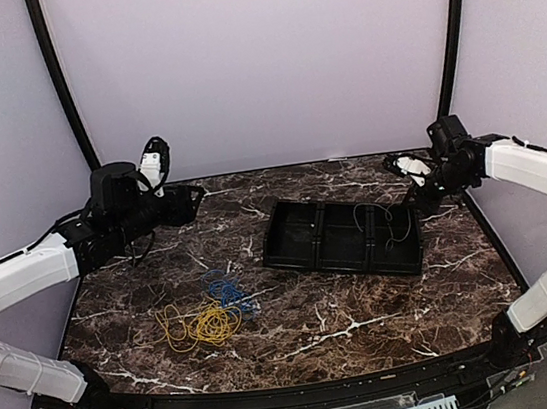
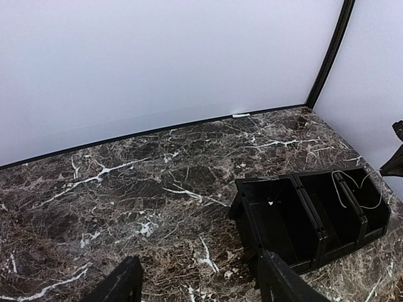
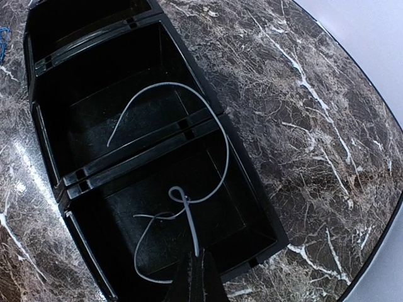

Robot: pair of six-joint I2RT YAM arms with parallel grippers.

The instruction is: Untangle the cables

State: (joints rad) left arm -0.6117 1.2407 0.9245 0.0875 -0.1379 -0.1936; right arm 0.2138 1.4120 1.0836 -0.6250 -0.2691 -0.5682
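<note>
Right gripper (image 3: 197, 264) looks pinched shut on grey cable (image 3: 167, 83), which drapes across a tray (image 1: 303, 236) divider. Left gripper (image 2: 198, 286) wide, empty. Yellow cable (image 1: 201, 325) and blue cable (image 1: 226, 291) overlap on counter (image 1: 367, 303). Risk: grey cable snags divider if pulled, dragging tray.

Left gripper (image 2: 198, 258), jaws spread, hangs near black tray (image 2: 252, 217).
</note>
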